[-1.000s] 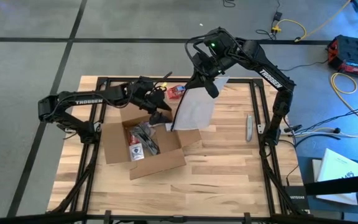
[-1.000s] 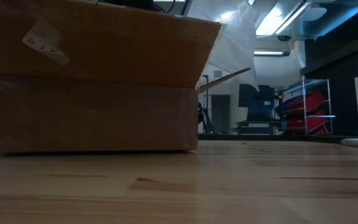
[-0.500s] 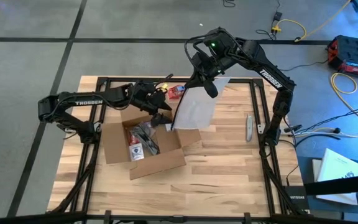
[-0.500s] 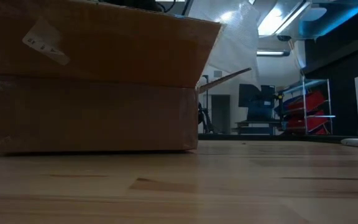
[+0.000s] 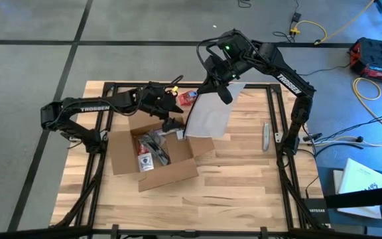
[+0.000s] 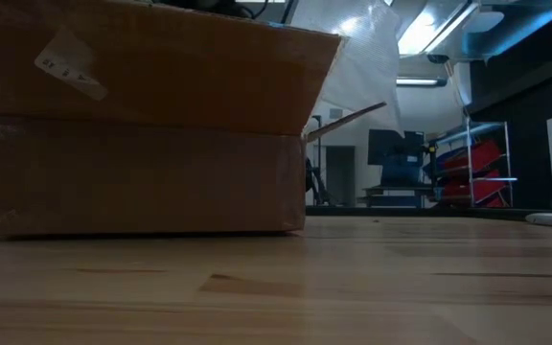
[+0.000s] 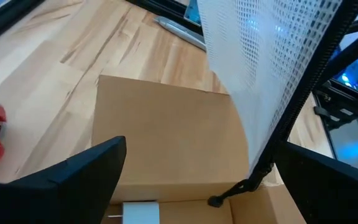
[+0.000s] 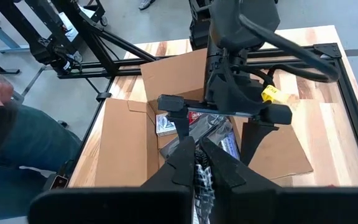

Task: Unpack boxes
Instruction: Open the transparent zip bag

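The open brown box (image 5: 121, 151) stands on the table left of centre, its flaps spread and dark packets (image 5: 152, 147) inside; the low view has its side wall (image 6: 142, 172) close up. My left gripper (image 5: 172, 119) hovers open above the box's far right corner, its fingers wide apart over the flap (image 7: 166, 137). My right gripper (image 5: 221, 85) is high over the far side, shut on a white mesh bag (image 5: 209, 116) that hangs beside the box. A small red-and-blue object (image 5: 188, 97) lies on the table behind the box. My right gripper pinches the mesh bag's top edge (image 8: 202, 177) between its two fingers, coming from above and slanting down. The bag hangs slack below them (image 6: 362, 67), lifted well above the table. Whether its lower edge touches the box's right flap cannot be told.
A grey utility knife (image 5: 266, 136) lies near the table's right edge. The near half of the table (image 5: 244, 192) is bare wood. A black frame runs round the table (image 5: 274, 106). A person (image 8: 11, 137) stands past the table's near side.
My left gripper has turned a little at its wrist while staying over the box's far right corner, still open. The right gripper and the hanging bag have kept their place.
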You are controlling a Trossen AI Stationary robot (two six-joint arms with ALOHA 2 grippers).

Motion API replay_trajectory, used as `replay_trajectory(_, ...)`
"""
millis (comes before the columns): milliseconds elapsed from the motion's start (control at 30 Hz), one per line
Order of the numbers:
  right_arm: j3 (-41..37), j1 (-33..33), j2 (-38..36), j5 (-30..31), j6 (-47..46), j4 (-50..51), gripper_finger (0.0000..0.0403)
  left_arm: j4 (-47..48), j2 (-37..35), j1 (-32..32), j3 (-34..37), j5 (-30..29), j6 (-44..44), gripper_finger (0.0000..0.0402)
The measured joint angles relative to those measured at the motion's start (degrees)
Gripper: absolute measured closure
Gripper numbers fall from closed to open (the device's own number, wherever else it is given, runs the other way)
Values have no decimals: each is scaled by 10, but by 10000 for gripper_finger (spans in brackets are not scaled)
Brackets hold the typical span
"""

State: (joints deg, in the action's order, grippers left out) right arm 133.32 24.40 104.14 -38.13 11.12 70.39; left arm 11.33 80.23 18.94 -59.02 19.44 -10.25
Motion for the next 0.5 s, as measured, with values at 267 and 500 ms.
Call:
replay_trajectory(267, 0, 0, 0, -3, -2, 0, 403, -35, 6, -2, 0, 0, -3, 7)
replay_trajectory(500, 0, 0, 0, -2, -3, -3, 403, -109, 16, -2, 0, -1, -21, 7)
